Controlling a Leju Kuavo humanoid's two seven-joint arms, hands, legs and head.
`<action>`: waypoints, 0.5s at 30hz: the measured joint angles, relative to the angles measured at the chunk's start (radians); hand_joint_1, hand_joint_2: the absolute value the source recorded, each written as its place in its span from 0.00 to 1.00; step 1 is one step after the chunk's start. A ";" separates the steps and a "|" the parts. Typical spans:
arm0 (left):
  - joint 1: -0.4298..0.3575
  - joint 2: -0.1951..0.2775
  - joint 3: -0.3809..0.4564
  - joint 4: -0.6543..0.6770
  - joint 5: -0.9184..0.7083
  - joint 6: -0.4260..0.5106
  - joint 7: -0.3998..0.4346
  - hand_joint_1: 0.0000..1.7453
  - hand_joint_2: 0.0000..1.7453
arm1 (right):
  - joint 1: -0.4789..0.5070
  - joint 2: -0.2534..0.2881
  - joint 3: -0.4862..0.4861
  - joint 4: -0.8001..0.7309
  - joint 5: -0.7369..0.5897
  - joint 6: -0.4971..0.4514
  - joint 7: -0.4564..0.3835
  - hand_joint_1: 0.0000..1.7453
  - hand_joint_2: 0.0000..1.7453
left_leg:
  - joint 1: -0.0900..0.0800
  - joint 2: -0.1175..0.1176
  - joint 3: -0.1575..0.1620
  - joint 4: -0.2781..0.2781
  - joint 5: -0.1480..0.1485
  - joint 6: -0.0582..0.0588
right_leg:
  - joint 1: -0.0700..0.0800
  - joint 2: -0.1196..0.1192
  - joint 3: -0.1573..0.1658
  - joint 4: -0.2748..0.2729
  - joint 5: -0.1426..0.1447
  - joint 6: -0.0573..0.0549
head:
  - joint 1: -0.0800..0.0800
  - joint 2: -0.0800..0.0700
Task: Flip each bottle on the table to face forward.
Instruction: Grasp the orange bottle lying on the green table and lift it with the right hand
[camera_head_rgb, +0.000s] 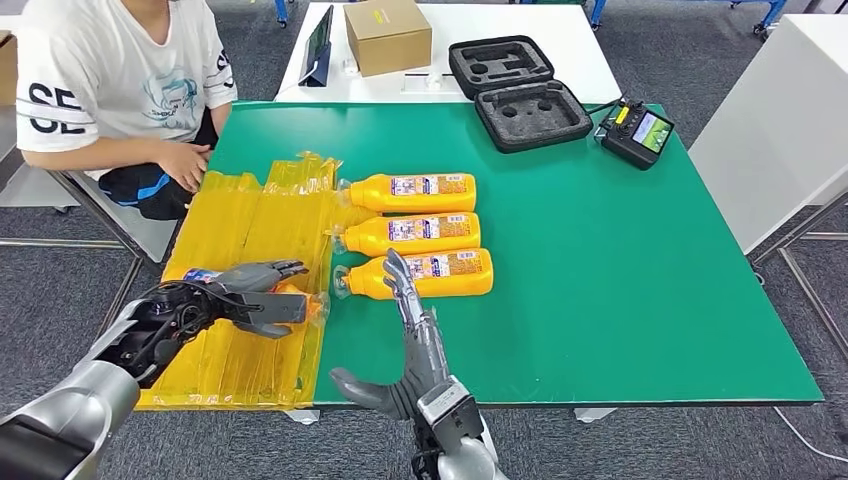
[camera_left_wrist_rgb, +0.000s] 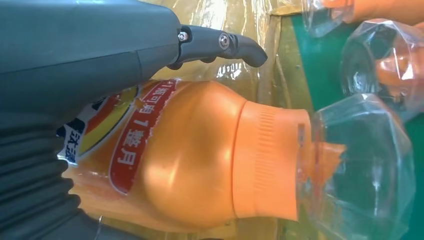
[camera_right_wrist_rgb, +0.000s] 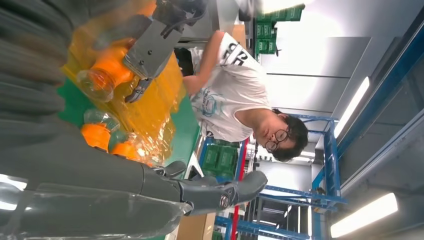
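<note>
Four bottles are counted: three (camera_head_rgb: 420, 233) lined on the table (camera_head_rgb: 620, 280), one (camera_left_wrist_rgb: 200, 155) gripped by the left hand (camera_head_rgb: 255, 296), its label legible at the wrist, the right hand (camera_head_rgb: 405, 335) spread.

Right hand (camera_right_wrist_rgb: 150, 185), fingers extended, beside orange bottles (camera_right_wrist_rgb: 102, 137); left hand (camera_right_wrist_rgb: 150, 47) gripping a bottle (camera_right_wrist_rgb: 107, 70); person (camera_right_wrist_rgb: 235, 90) beyond.

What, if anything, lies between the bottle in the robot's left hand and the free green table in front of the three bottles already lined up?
My open right hand. The left hand holds the bottle over the yellow plastic sheet; the right hand hovers open beside the nearest lined-up bottle, in that path.
</note>
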 joint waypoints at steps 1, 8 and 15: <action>-0.001 -0.001 -0.001 0.001 0.000 0.000 0.000 0.00 0.00 | 0.000 0.000 -0.001 0.001 0.000 0.000 0.000 0.00 1.00 | 0.000 0.000 0.000 0.000 0.000 0.000 | 0.000 0.000 0.000 0.000 0.000 0.000 | 0.000 0.000; -0.002 -0.004 -0.003 0.004 0.014 0.000 -0.006 0.00 0.00 | 0.001 0.003 -0.008 0.004 0.003 0.000 0.000 0.00 1.00 | 0.000 0.000 0.001 0.000 0.000 0.000 | 0.000 0.000 0.000 0.000 0.000 0.000 | 0.000 0.000; -0.006 -0.018 -0.005 0.013 0.077 0.002 -0.021 0.00 0.00 | 0.009 0.003 -0.020 0.004 0.036 -0.008 0.019 0.00 1.00 | 0.000 0.000 0.000 0.000 0.000 0.000 | 0.000 0.000 0.000 0.000 0.000 0.000 | 0.000 0.000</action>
